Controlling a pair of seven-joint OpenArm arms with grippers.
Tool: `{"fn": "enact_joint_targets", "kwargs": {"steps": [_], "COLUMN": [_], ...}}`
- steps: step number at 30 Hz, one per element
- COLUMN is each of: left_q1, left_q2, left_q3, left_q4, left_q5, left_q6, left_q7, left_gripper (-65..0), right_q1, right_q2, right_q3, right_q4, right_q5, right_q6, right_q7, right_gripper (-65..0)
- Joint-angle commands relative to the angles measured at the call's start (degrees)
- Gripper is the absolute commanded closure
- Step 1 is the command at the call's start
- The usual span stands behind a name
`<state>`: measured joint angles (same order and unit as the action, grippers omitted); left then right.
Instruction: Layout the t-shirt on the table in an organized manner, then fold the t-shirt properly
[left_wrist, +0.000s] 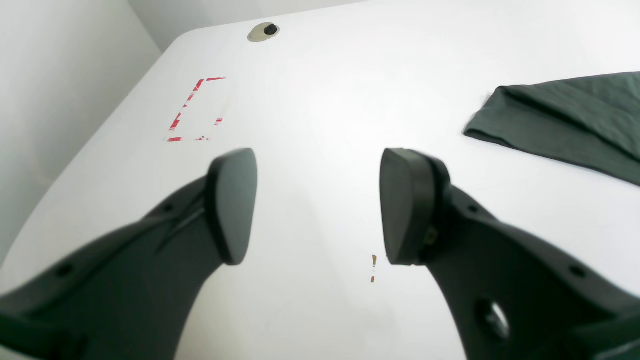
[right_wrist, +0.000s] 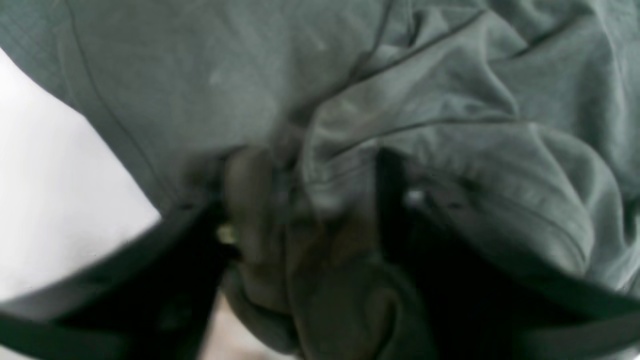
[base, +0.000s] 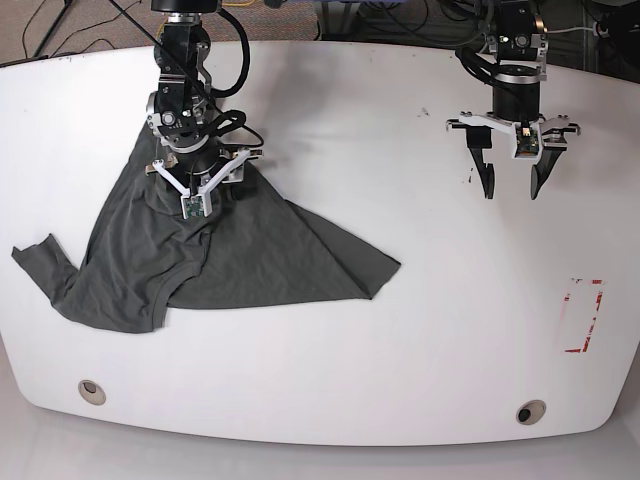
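Observation:
The dark grey t-shirt (base: 250, 260) lies crumpled and partly spread on the left half of the white table (base: 350, 120), one sleeve reaching toward the left edge. My right gripper (base: 190, 205) points down into the shirt's upper part. In the right wrist view its fingers (right_wrist: 245, 200) stand apart, pressed into the t-shirt (right_wrist: 200, 75), with a bunched fold between them (right_wrist: 320, 200); the picture is blurred. My left gripper (base: 511, 190) hangs open over bare table at the back right, holding nothing. In the left wrist view it (left_wrist: 317, 205) is open, and a corner of the t-shirt (left_wrist: 575, 120) lies far off.
Two grommet holes (base: 91, 391) (base: 529, 411) sit near the front edge, one seen again as a grommet hole (left_wrist: 263, 31). A red-and-white marking (base: 583, 315) (left_wrist: 195, 110) is at the right. Small specks (left_wrist: 373, 267) lie under the left gripper. Cables hang behind the table.

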<state>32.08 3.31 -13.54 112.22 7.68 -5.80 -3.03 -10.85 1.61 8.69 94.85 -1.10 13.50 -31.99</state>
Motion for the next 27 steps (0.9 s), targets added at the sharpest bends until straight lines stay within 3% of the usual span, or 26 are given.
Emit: {"fn": "enact_joint_targets", "kwargs": {"steps": [1,4,12,19,27], "left_q1": [0.06,-0.03,-0.12,-1.61,-9.88], "left_q2": [-0.1,-0.1,-0.1,-0.19,0.16], "left_q3": [-0.04,0.05,1.01,3.3,4.44], "left_q4": [0.87,0.35,0.17,0.17,-0.18], "left_q5": [-0.17,-0.17,-0.17,-0.17,-0.43], "left_q6": [0.4,0.4,0.4,0.4,0.4], "left_q7": [-1.68,-1.68,-1.32,5.27,15.03], "left_gripper": [-36.4,-36.4,-36.4,-36.5,-36.5], "right_q1": [0.61,0.61,0.08,-1.24,-1.15], "right_q2": [0.28,0.28,0.28,0.28,0.37], "right_q3": [0.15,0.15,0.23,0.23,0.23], "right_q4": [1.11,1.11,3.57,10.43,17.02], "right_q5": [0.44,0.44,0.44,0.36,0.18], "right_q6": [0.0,0.26,1.05,1.05,1.05], "right_q7": [1.35,2.23,4.16,3.81,3.9], "right_gripper": [-14.4,-0.2,0.0,0.0,0.0]}}
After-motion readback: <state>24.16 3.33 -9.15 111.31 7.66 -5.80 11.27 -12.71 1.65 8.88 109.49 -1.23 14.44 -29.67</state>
